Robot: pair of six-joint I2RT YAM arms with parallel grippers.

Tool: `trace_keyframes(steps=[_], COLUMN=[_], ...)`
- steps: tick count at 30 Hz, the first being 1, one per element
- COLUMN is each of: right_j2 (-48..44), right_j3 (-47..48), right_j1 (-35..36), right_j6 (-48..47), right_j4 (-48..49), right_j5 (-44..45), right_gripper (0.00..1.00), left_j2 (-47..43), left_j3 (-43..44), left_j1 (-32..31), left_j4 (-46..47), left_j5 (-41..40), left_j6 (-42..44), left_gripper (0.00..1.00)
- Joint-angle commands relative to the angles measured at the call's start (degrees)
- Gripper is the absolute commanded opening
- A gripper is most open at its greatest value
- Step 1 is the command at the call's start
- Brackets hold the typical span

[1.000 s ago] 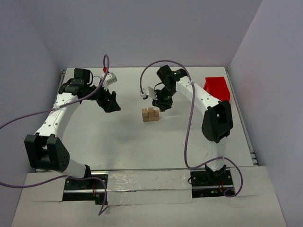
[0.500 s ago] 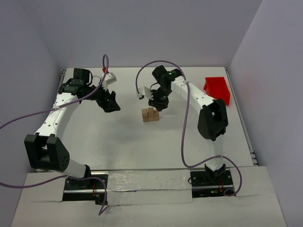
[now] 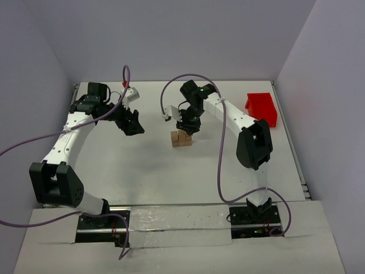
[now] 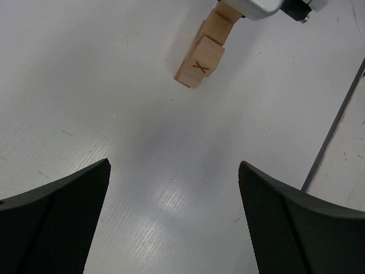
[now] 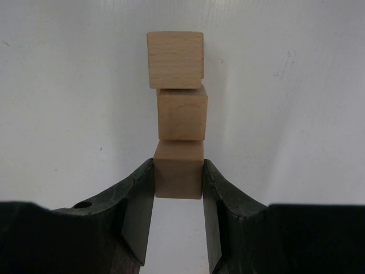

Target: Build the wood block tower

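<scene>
Three plain tan wood blocks (image 5: 182, 116) sit aligned

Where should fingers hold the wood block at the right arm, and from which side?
Two opposite flat faces, from above, as the right gripper does: the wood block is a cube, so parallel faces sit flush against the fingers.

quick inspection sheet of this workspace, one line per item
surface: white table, faint marks
job's things: tower mid-table; one block in the right claw
clutter: red bin at the far right
claws: left claw open, holding nothing; right claw shut on the block, over the tower
cables: purple cables loop off both arms
surroundings: plain walls; nothing else seen
</scene>
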Motion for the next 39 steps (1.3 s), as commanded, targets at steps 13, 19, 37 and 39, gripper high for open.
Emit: trace_keyframes(steps=[13,19,37,39], right_j2=[1.47,2.15,3.15,3.07], right_j3=[0.49,0.61,1.93,1.81], right_j1=[1.09,1.27,1.59,1.63], right_j6=[0.62,0.54,0.04,0.01], right_j4=[0.38,0.68,0.18,0.23], right_j5=[0.0,0.09,0.62,0.81], right_gripper=[0.25,0.26,0.31,0.34], left_j2=[-0.67,-0.79,-0.5,-0.6], left_j3=[1.91,1.82,1.8,1.64], left_j1=[0.61,0.63,0.92,0.97], left_j4=[-0.15,-0.53,-0.92,-0.84], left_j5=[2.19,2.01,2.29,2.36], left_j6=[1.42,1.55,2.22,2.22], left_gripper=[0.99,0.99,0.99,0.99])
